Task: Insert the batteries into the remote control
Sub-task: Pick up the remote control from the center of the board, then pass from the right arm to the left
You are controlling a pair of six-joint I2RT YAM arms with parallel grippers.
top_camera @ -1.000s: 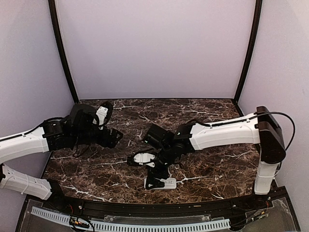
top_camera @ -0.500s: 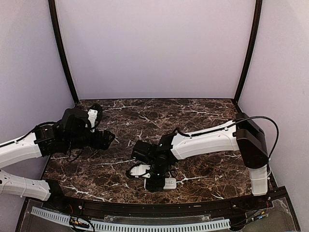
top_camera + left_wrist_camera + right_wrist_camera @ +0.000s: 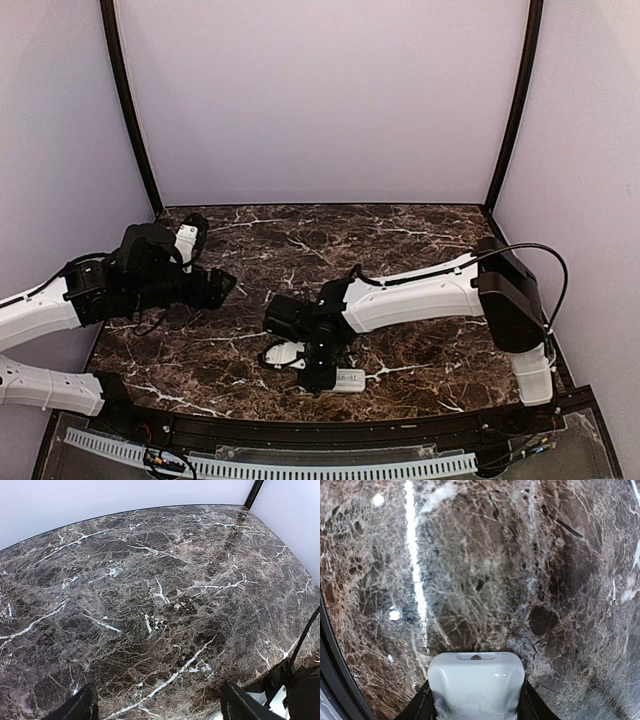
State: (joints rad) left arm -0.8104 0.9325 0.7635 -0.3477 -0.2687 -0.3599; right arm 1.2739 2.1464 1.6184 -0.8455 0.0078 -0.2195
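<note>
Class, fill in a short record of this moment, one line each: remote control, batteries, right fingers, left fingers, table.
remote control: white, lying near the table's front edge, one end between the right fingers
batteries: not visible in any view
right fingers: low at the table, pressed against both sides of the remote control's end
left fingers: raised over the table's left side, wide apart, nothing between them
table: dark marble with white veins
</note>
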